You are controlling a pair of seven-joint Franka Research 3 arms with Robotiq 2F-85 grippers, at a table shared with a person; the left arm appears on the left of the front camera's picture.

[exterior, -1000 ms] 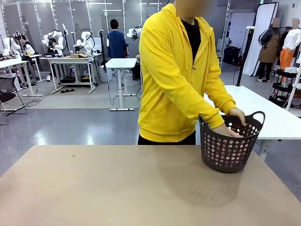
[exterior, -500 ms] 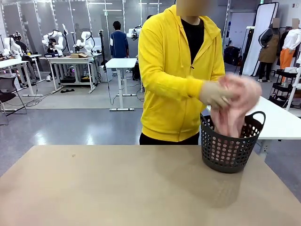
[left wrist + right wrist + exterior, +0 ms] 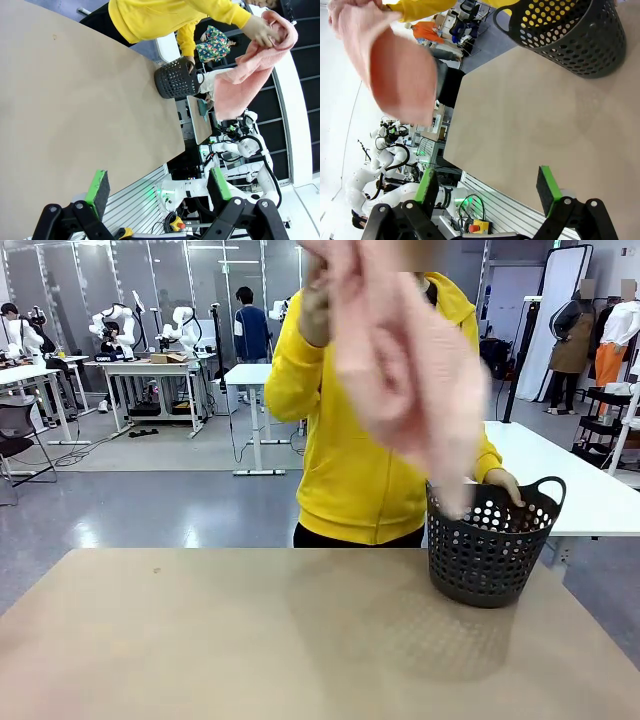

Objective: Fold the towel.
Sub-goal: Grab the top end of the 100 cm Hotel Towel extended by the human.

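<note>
Towel point(image 3: 400, 370) is up in the air in the front view, pinched at one end by the person's raised hand point(image 3: 316, 302). It's motion-blurred. Its long axis runs slanting from that grip at the top down to a loose end just over the basket point(image 3: 490, 550). The other hand point(image 3: 505, 483) sits on the basket rim, probably to steady it while the cloth gets shaken open. The table point(image 3: 200, 640) in front looks like where it'll be spread out.

Left wrist view is rolled. The towel point(image 3: 250, 70) dangles from the hand point(image 3: 260, 32), bunched at the grip and widening toward its free end, well apart from the basket point(image 3: 175, 82). The left gripper point(image 3: 158, 185) has its green pads spread wide with nothing between them.

Right wrist view: the towel point(image 3: 395, 65) is fairly clear, running from the hand at the top left down and right to its free end. The right gripper point(image 3: 486, 187) is spread wide too and holds nothing, well back from the basket point(image 3: 570, 35), presumably waiting.
</note>
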